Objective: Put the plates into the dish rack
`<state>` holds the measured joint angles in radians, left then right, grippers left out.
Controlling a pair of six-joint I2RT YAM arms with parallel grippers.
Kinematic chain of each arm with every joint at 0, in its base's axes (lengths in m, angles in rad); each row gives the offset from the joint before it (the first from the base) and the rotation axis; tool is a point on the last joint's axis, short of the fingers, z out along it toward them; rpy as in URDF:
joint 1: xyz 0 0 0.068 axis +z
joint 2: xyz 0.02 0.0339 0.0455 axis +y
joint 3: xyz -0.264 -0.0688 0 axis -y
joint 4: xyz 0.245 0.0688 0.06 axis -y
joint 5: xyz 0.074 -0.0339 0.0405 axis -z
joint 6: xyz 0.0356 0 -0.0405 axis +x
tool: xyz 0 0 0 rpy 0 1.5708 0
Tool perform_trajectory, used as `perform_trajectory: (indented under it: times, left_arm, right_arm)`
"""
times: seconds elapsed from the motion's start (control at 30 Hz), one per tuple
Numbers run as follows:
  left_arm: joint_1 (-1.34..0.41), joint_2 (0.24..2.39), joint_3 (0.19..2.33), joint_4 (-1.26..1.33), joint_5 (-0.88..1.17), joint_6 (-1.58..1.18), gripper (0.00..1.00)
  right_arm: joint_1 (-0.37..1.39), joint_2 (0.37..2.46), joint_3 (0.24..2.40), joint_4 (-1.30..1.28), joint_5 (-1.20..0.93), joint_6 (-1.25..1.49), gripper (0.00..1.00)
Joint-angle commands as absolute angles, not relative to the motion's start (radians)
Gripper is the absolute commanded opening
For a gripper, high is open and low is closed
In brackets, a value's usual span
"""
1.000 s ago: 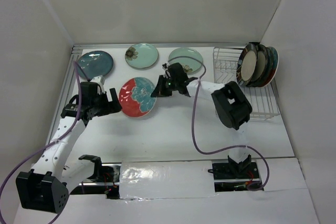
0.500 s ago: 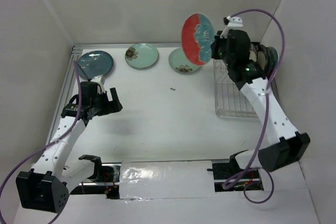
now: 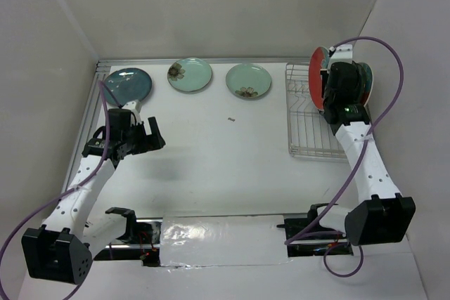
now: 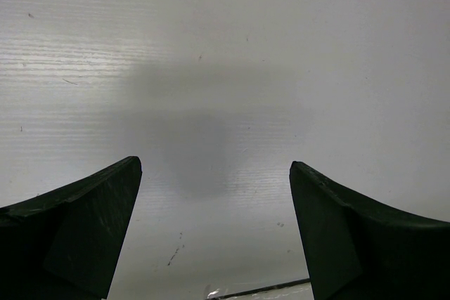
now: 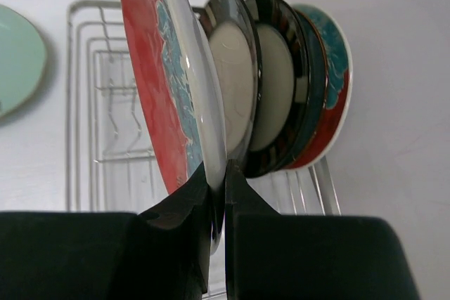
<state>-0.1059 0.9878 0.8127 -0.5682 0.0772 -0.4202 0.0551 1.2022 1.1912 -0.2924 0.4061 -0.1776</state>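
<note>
My right gripper (image 5: 219,173) is shut on the rim of a red plate with teal flowers (image 5: 158,75), held on edge over the wire dish rack (image 3: 306,124), just left of several plates (image 5: 281,96) standing at the rack's far end. In the top view the red plate (image 3: 317,82) shows beside the right gripper (image 3: 337,93). A dark teal plate (image 3: 129,84) and two pale mint plates (image 3: 190,74) (image 3: 248,80) lie flat along the table's back. My left gripper (image 4: 214,194) is open and empty above bare table; in the top view the left gripper (image 3: 144,138) is at the left.
The enclosure walls stand close behind and to the right of the rack. A small dark speck (image 3: 230,119) lies mid-table. The rack's near half (image 5: 105,124) shows bare wires. A taped strip (image 3: 218,233) runs along the near edge.
My right arm has carried the red plate up from the table and right to the rack's far end, beside the standing plates. The left arm has not moved.
</note>
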Motion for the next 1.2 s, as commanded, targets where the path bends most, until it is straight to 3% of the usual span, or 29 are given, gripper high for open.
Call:
perform_trajectory:
  times: [0.0,1.17]
  left_arm:
    - [-0.100,0.989,0.810,-0.543,0.103,-0.402,0.99]
    - [-0.100,1.037,0.810,-0.543,0.112,-0.402,0.99]
  right_arm:
    - [0.022,1.161,1.201,0.043,0.434,-0.235,0.00]
    - [0.011,1.396,1.135,0.299,0.566,-0.310,0.00]
